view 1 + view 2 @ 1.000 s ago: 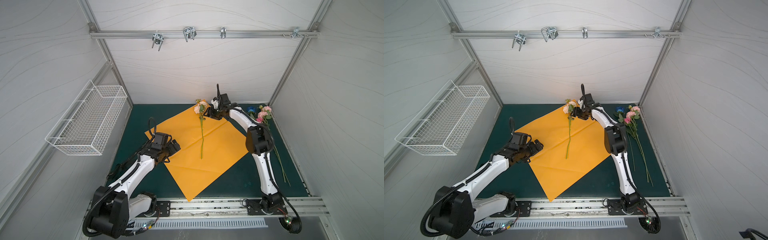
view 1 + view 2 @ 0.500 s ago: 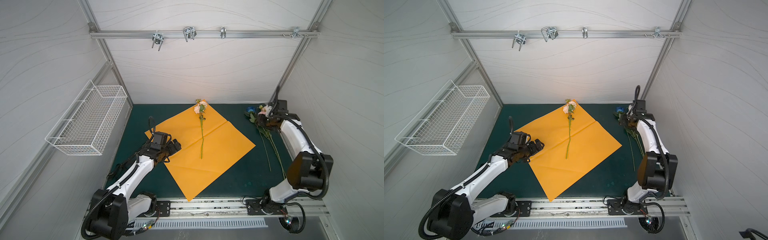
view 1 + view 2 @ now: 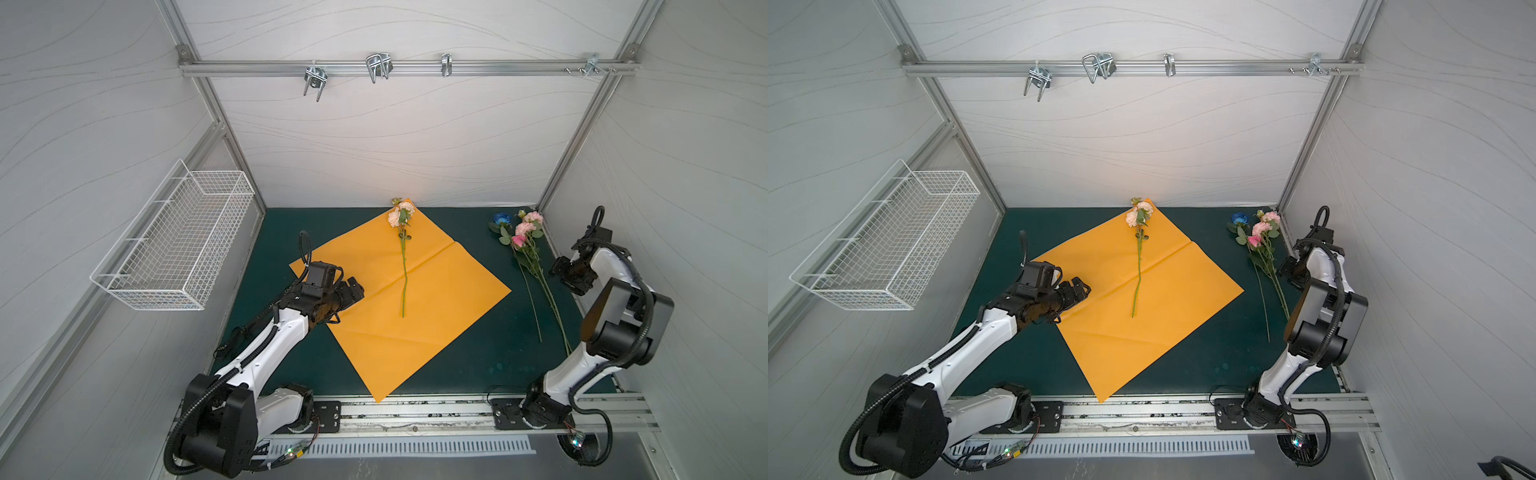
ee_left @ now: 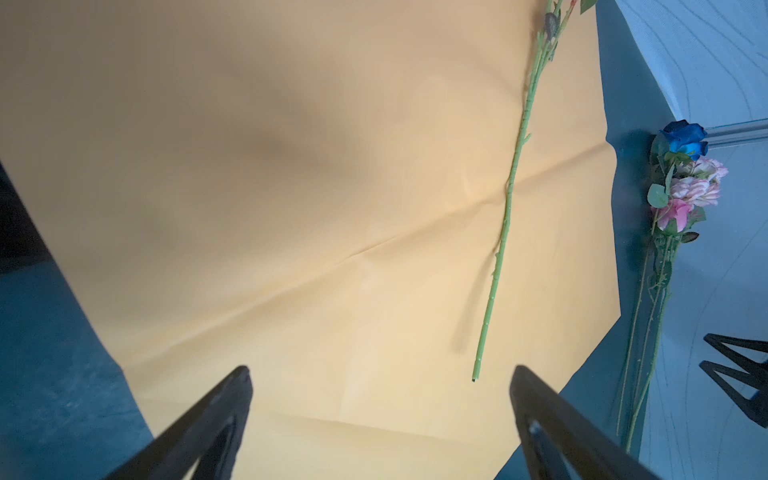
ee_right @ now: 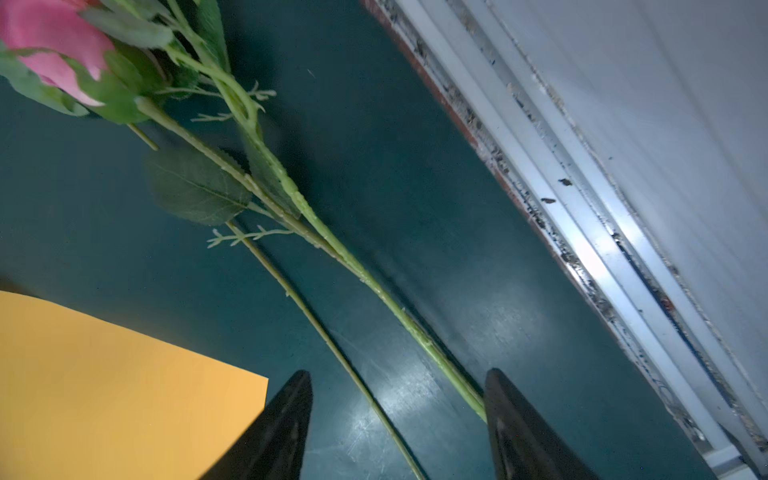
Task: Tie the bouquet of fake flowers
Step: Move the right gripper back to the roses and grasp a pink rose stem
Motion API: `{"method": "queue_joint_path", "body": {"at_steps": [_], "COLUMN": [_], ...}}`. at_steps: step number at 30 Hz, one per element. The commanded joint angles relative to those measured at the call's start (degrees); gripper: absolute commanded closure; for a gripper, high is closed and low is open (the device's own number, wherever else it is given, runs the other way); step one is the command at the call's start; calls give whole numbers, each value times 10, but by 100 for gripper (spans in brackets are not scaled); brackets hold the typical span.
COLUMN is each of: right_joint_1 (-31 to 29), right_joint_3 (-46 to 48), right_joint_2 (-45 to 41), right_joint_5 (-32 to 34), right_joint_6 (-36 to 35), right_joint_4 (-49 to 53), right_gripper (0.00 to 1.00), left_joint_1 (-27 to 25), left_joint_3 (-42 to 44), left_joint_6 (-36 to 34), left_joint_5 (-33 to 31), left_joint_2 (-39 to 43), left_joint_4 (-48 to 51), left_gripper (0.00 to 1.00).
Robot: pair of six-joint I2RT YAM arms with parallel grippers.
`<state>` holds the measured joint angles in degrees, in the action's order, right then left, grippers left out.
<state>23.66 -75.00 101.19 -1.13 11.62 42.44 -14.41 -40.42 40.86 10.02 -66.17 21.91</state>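
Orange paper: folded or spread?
Spread: orange paper lies flat on the mat, four corners out, only crease lines; one peach flower rests on it.

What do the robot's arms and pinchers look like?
The left arm and right arm have smooth white shells with chunky black joints, and ribbed black cables loop along them. The left gripper and right gripper each have two pointed black fingers.
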Motion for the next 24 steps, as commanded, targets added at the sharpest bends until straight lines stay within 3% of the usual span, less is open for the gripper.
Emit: {"method": "queue_joint_path", "body": {"at_steps": [1, 5, 8, 16, 24], "right_joint_1": [7, 9, 6, -27, -36], "right_joint_3": [4, 0, -2, 11, -12], "right_joint_2": [37, 76, 91, 69, 49], "right_joint_5": [-29, -70, -108, -175, -133], "right_joint_6": [-1, -2, 1, -1, -1], "right_joint_4": [-7, -24, -25, -23, -4], "right_gripper": [32, 34, 41, 50, 59], "left_joint_1": [-1, -1, -1, -1, -1], "left_joint_3": [-21, -20, -24, -32, -35], "left_joint_6": [-4, -4, -4, -1, -3], "left_joint_5": [6, 6, 6, 10, 10], "left_joint_2": [-5, -8, -13, -22, -24], "left_joint_4": [-14, -16, -17, -18, -18], "left_gripper": [3, 3, 3, 3, 3]}}
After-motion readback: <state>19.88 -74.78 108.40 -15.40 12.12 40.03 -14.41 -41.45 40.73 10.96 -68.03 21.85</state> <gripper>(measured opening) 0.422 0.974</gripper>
